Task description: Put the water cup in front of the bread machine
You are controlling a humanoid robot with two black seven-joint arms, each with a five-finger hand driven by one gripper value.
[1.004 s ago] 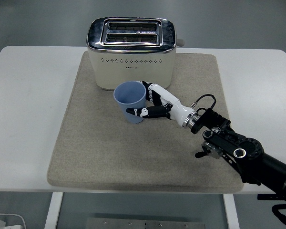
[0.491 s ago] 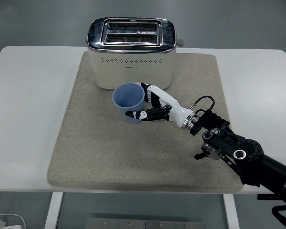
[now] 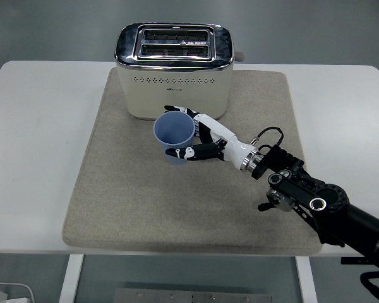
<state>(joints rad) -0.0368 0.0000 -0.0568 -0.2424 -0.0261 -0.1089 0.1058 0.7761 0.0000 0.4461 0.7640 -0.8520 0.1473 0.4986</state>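
Water cup (image 3: 174,136) — a pale blue one, open mouth up — sits just in front of the bread machine (image 3: 174,69), near the middle of its cream front face and slightly toward the right side. It is over the beige mat (image 3: 114,189) that covers the centre of the white table (image 3: 38,126); whether its base rests on the mat or is a little above it cannot be told from this view. The right hand (image 3: 199,139) is wrapped around the cup from the right: the thumb crosses the near side low down, and the other fingers (image 3: 177,108) curl around the far side by the rim, so the grasp is closed on the cup's wall. The black right arm (image 3: 316,202) reaches in from the lower right corner, over the mat. The bread machine stands upright at the mat's far edge — two slots show in its shiny top.
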